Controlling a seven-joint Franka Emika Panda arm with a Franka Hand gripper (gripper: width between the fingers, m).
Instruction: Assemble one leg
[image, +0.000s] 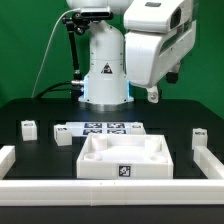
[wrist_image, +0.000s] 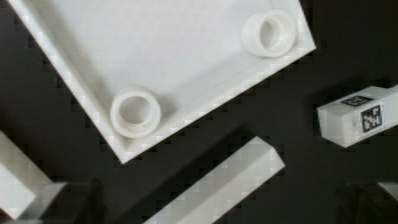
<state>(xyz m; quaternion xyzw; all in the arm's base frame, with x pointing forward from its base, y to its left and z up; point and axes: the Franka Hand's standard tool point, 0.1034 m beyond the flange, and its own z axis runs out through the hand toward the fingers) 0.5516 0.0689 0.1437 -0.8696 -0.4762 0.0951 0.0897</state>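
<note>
My gripper (image: 152, 97) hangs high above the table, near the front right corner of the large white tray-shaped piece (image: 125, 160), clear of every part. In the wrist view the gripper (wrist_image: 210, 206) shows as two dark fingers at the far corners, wide apart, open and empty. A leg (image: 197, 140), a small white post, stands at the exterior view's right; it also shows in the wrist view (wrist_image: 361, 115) with its tag up. Two more legs stand at the exterior view's left, one (image: 28, 127) farther out and one (image: 62, 137) nearer the middle. The tray piece (wrist_image: 178, 55) shows four round sockets.
The marker board (image: 100, 128) lies behind the tray piece. The robot base (image: 103, 70) stands at the back. Low white walls run along the left (image: 6, 160), front (image: 110, 190) and right (image: 214, 165). A white bar (wrist_image: 222, 185) lies far below the fingers.
</note>
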